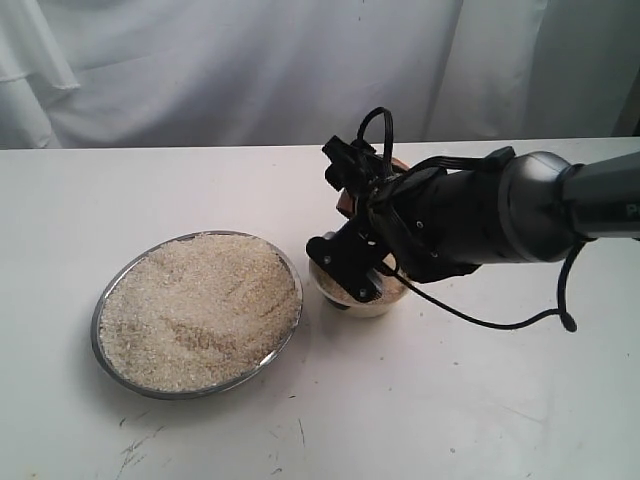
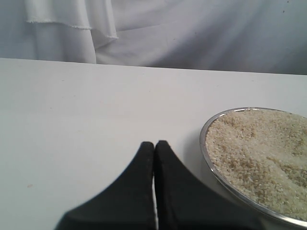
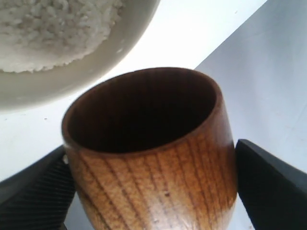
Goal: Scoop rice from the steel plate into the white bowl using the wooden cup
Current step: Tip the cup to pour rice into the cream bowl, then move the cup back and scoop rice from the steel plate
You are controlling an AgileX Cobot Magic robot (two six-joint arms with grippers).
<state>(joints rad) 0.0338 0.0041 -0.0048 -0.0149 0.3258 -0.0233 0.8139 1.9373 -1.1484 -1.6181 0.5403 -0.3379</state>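
Note:
The steel plate [image 1: 100, 310] lies left of centre, heaped with rice [image 1: 200, 310]. Just right of it stands the white bowl [image 1: 375, 300], partly hidden under my right arm. My right gripper [image 1: 350, 215] hangs just over the bowl, shut on the wooden cup [image 1: 346, 203]. In the right wrist view the wooden cup [image 3: 153, 158] sits between the black fingers [image 3: 43, 187], its dark inside showing no grains, next to the bowl [image 3: 72, 81], which holds rice [image 3: 48, 28]. My left gripper [image 2: 154, 143] is shut and holds nothing, high over the table beside the plate's rim [image 2: 206, 153].
A white table top [image 1: 450, 400] carries everything, with a few dark scuff marks near its front edge. A white cloth backdrop [image 1: 250, 70] hangs behind the far edge. A black cable [image 1: 500, 322] loops under the right arm.

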